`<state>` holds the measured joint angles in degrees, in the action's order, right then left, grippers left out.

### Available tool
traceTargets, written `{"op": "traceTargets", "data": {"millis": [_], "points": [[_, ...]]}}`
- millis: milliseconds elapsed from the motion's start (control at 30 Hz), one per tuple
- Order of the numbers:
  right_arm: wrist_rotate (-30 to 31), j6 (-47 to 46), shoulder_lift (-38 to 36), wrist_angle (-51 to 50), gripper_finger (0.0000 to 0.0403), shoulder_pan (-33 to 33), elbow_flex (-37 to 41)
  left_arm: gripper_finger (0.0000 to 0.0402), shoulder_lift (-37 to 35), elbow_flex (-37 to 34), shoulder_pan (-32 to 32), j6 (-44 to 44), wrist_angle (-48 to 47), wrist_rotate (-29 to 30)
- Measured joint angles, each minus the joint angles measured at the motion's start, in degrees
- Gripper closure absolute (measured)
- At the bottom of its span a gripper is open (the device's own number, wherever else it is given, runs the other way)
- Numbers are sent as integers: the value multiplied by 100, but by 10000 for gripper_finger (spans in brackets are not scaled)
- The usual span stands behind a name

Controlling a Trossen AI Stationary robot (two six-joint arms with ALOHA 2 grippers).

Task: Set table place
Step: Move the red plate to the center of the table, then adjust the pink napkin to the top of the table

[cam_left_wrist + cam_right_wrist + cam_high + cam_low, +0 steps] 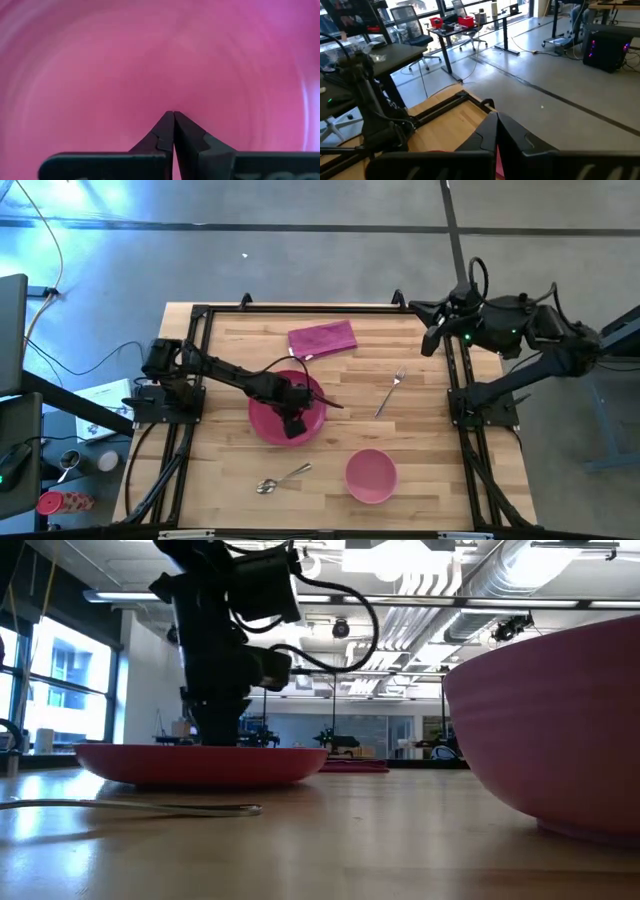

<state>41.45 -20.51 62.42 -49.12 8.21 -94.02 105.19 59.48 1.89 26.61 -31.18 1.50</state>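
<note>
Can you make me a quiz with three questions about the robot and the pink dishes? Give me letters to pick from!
1. Where is the left pincer?
A. over the plate
B. over the bowl
C. off the table

2. How many pink dishes are there?
A. one
B. two
C. four

3. How are the left pincer's fingers?
A. wide open
B. shut on the fork
C. shut, holding nothing

Answers:
1. A, the high view shows it above the plate.
2. B, just a plate and a bowl.
3. C, the left wrist view shows the tips together, with nothing between.
</note>
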Motion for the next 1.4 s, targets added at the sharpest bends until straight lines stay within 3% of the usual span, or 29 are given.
{"op": "traceTargets", "data": {"millis": [300,600,833,1067,1200,1400], "points": [[-89,-4,20,-48,403,13,0,401,267,325,98,66,1098,65],[-227,2,21,-90,403,13,-2,401,1309,1722,420,-300,1094,-260],[-290,-37,-5,-225,403,13,-2,401,1208,2687,395,-822,-354,4],[-337,-606,201,-1236,403,-389,62,401,133,3023,290,-733,-1999,903],[-1297,-420,675,-930,403,-1238,525,401,-758,3036,220,-201,-2852,1674],[-4144,326,1989,1285,403,-2545,1334,401,-1885,3039,57,1350,-4706,2670]]}}
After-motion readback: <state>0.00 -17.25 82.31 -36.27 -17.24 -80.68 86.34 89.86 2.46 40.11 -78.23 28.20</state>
